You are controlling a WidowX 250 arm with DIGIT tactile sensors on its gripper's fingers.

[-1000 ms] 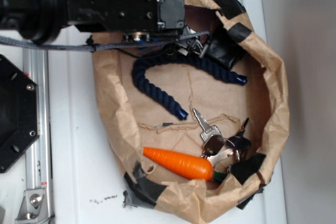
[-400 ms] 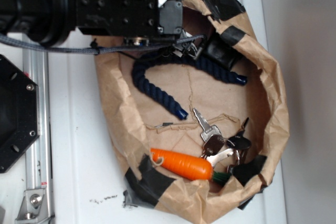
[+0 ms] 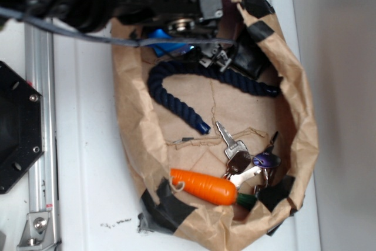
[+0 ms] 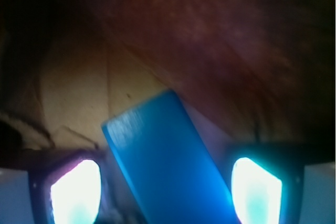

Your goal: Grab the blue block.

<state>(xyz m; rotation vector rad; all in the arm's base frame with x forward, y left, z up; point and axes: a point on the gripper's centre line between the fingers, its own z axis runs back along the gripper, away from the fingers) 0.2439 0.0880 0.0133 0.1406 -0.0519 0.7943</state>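
Arm shifted right and toward the frame top since earlier frame, bag tilted, uncovering blue block (image 3: 166, 40) at bag's (image 3: 132, 116) top end beneath gripper (image 4: 167, 182). Smooth sky-blue slab, tilted, lying between spread fingers (image 4: 73, 192), contact not discernible. No legible writing.

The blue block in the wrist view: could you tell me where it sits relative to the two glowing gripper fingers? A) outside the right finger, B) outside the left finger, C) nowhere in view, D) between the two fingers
D: the blue block lies tilted in the gap of the gripper, with one glowing finger on each side of it.
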